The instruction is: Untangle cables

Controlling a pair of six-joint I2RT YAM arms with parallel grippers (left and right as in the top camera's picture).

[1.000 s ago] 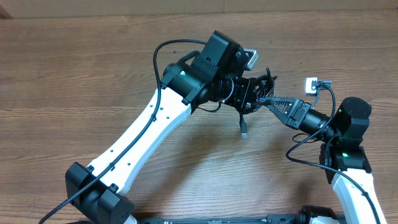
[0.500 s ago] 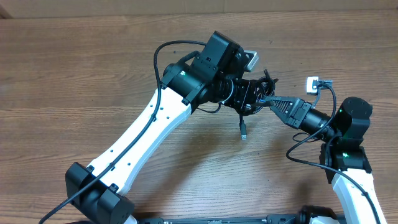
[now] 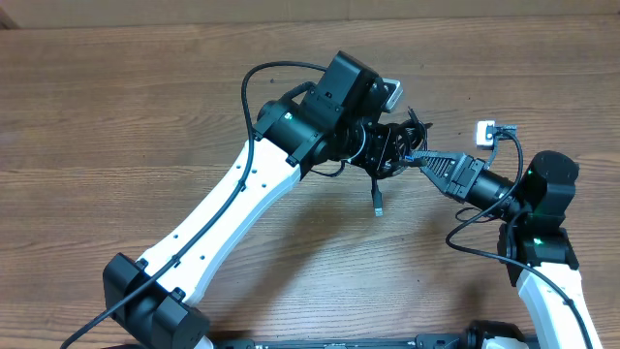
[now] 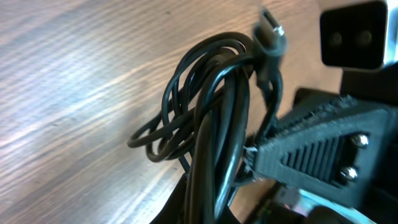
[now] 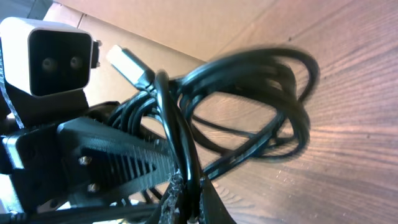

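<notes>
The cables (image 3: 399, 136) sit bunched between the claws; left gripper (image 3: 381, 153) and right gripper (image 3: 415, 158) each clench a strand. The cord looks light, limp and slippery, so it is best gripped near a plug and teased apart gently.

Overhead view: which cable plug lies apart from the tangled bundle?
The plug ending the single strand that trails down the picture from the cables. The other ends sit bunched where the left claw and right claw both grip the bundle.
</notes>
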